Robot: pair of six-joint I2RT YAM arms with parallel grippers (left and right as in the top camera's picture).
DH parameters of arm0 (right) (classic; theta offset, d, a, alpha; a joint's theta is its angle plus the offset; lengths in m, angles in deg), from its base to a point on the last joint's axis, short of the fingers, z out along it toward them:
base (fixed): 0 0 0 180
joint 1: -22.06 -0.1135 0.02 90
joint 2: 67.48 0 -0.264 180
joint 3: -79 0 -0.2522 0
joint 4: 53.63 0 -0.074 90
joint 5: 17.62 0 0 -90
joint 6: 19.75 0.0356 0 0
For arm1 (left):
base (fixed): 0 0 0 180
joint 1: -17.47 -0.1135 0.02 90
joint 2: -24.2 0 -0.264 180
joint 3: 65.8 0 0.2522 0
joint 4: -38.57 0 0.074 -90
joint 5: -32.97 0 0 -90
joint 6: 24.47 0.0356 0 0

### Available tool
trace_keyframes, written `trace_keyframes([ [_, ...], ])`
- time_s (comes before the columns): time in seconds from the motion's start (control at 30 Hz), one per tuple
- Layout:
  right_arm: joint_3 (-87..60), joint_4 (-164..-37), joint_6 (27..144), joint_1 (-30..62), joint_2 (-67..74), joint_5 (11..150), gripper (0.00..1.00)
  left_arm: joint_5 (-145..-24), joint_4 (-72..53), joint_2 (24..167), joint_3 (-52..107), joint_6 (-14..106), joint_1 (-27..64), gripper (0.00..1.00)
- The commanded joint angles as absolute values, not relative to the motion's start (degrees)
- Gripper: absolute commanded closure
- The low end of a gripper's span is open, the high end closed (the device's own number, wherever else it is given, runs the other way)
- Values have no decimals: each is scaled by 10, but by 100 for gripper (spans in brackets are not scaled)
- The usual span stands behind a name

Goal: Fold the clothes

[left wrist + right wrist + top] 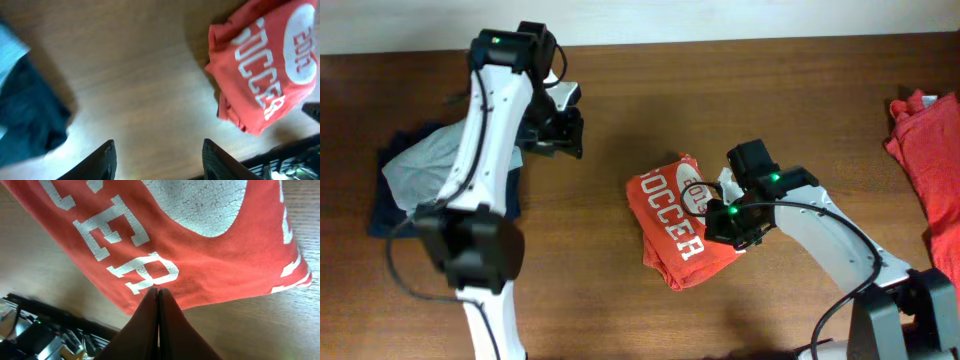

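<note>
The folded red-orange cotton T-shirt, a compact rumpled bundle with white "SOCCER" lettering and a round white "2013" print facing up, lies near the middle of the brown wooden table. The right gripper sits over its right side. Its two dark fingers are pressed flat together with their tips above the hem below the last letters, and no cloth shows between them. A second red-orange garment lies crumpled at the table's right edge, well apart from the folded one. The left gripper is well to the left of the folded shirt, over bare wood. Its jaws stand apart and nothing is between them. Beyond it, on the left side of the table, is a loose heap of grey and dark blue cloth, partly hidden under the white left arm in the overhead view.
</note>
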State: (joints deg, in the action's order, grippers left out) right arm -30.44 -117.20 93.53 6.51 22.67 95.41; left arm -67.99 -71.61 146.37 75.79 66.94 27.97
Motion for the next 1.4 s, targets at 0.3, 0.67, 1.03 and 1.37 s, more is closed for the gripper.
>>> trace_keyframes([
  [0.3, -298, -1168, 891, 67, 220, 942, 96, -749, -537, 1164, 368, 667, 287, 31],
  [0.67, -298, -1114, 889, 66, 220, 1007, 96, -967, -204, 1165, 81, 500, 294, 14],
  [1.03, -298, -1090, 922, 58, 248, 1009, 96, -896, -119, 1165, 41, 358, 325, 3],
  [1.37, -298, -1032, 1087, 11, 336, 989, 96, -886, -118, 1165, 41, 325, 325, 1],
])
